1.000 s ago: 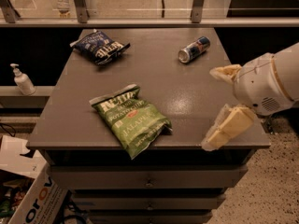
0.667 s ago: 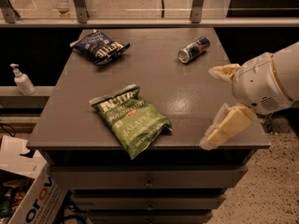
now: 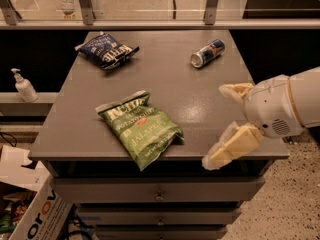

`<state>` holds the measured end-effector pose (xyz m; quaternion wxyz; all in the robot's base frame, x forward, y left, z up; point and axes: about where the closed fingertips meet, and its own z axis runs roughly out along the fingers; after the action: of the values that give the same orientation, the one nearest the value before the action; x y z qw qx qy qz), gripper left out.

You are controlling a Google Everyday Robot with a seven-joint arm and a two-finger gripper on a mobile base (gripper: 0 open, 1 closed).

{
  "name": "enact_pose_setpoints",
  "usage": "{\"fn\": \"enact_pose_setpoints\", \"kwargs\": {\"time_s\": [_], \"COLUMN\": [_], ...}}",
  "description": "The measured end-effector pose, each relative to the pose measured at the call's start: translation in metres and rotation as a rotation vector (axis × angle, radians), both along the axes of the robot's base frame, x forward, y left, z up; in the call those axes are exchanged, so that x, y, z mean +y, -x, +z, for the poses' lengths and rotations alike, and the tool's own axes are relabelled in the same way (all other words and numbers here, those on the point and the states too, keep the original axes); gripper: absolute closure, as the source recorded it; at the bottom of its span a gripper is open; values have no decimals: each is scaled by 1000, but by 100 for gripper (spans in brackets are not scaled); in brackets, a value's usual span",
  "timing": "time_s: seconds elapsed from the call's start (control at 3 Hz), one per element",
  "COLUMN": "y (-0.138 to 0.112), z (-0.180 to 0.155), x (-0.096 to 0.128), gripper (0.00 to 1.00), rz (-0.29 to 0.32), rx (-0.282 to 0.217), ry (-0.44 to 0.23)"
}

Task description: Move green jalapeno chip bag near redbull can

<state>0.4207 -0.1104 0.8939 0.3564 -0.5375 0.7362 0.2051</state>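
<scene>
Table (image 3: 200, 114) holds green bag (image 3: 142, 126), blue bag (image 3: 106, 49), can (image 3: 207, 53); gripper (image 3: 216, 126) over front corner.

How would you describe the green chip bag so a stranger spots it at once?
On the grey table, the green jalapeno chip bag lies near the front edge, left of the open gripper. Unlike the dark blue bag and redbull can at the back, it is green and crinkly.
</scene>
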Motion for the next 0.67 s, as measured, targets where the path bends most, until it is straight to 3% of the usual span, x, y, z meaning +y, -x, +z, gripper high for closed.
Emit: {"fn": "enact_pose_setpoints", "kwargs": {"time_s": [0.33,0.67], "y": [-7,-23], "z": [-2,-6], "x": [31,64], "gripper": [0,0], "rz": [-41,-61], "rx": [-35,-76], "ry": [-106,-156]}}
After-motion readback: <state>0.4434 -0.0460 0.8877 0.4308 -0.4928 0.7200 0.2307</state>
